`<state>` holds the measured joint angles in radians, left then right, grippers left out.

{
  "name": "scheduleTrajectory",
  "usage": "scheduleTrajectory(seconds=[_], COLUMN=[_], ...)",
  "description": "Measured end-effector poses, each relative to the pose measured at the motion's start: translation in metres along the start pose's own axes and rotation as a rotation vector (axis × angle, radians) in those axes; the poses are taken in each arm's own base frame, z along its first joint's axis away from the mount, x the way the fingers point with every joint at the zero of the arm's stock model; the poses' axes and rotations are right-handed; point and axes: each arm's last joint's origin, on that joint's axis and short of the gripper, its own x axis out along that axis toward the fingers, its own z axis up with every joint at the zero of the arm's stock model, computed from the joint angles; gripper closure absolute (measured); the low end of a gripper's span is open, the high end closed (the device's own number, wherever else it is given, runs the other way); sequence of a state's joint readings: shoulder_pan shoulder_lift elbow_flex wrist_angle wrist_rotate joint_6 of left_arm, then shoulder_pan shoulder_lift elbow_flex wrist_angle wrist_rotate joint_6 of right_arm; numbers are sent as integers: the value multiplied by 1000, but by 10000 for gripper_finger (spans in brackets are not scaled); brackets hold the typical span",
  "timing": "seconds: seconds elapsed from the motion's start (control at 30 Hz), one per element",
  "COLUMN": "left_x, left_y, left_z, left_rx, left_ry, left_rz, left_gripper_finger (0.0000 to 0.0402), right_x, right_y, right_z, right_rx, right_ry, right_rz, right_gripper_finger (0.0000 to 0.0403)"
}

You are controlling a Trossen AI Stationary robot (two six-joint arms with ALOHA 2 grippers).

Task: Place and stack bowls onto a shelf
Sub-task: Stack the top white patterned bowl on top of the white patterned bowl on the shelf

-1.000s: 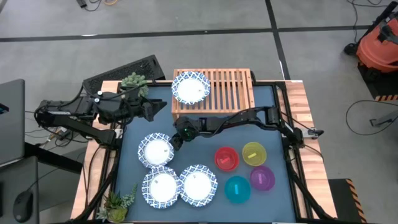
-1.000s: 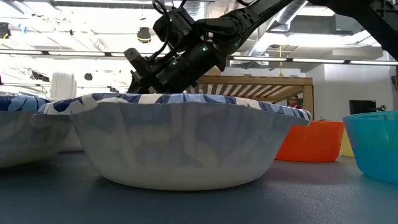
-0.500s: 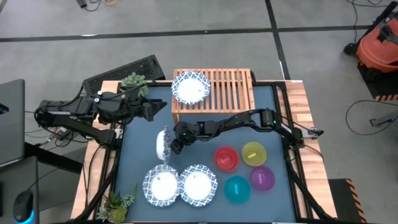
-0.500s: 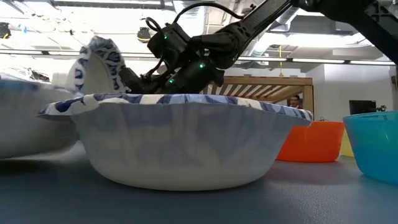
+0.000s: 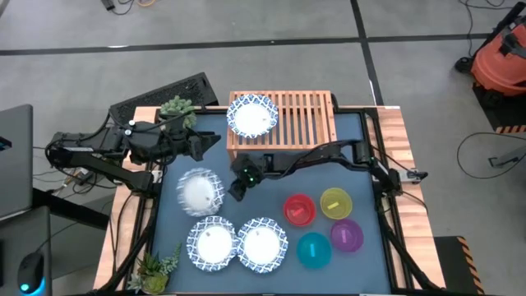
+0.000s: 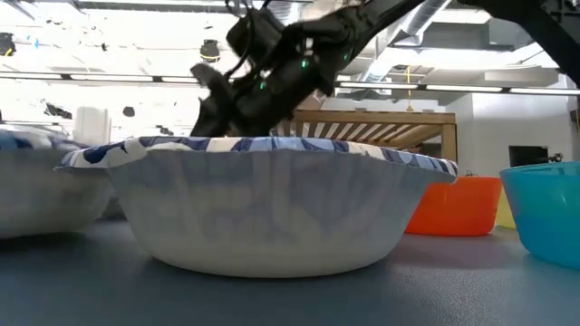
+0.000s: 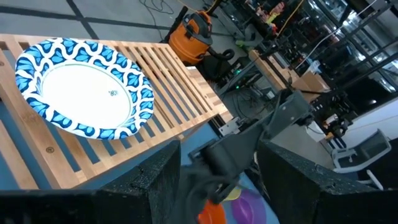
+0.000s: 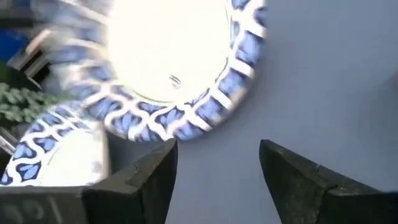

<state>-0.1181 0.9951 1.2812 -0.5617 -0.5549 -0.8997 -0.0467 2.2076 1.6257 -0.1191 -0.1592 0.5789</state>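
Observation:
One white bowl with a blue rim rests on the left end of the light-wood shelf. It also shows in the left wrist view. A second such bowl lies on the blue tabletop just left of my right gripper, which is open and empty. This bowl looks pale and blurred from above. The right wrist view shows its white inside and blue rim. Two more sit at the near edge. My left gripper hangs open and empty left of the shelf.
Red, yellow, purple and teal small bowls sit at the table's right. Small plants stand at the far left and near left corners. The shelf's right part shows bare slats.
My right gripper tipped the second bowl up onto its edge half a second ago, lifting its left rim. Now the bowl is out of the fingers and lies on the table a little farther left and toward the far edge. The gripper has drawn back toward the shelf.

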Motion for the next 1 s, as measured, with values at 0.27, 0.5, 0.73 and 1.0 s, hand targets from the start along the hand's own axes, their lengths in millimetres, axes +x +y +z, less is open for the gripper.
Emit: scheduleTrajectory(seconds=[0.27, 0.5, 0.73, 1.0], left_x=[0, 0, 0, 0], left_y=[0, 0, 0, 0], left_z=[0, 0, 0, -1], left_rx=[13, 25, 52, 74], left_ry=[0, 1, 2, 24], left_rz=[0, 2, 4, -9], left_gripper_finger=[200, 200, 200, 200], right_x=[-10, 2, 12, 9], right_y=[6, 4, 34, 57], right_z=[10, 9, 8, 8], right_rx=[-9, -39, -610, -1091], right_ry=[-88, -134, -154, -187], right_rz=[-24, -9, -86, -133], right_gripper_finger=[149, 149, 149, 149])
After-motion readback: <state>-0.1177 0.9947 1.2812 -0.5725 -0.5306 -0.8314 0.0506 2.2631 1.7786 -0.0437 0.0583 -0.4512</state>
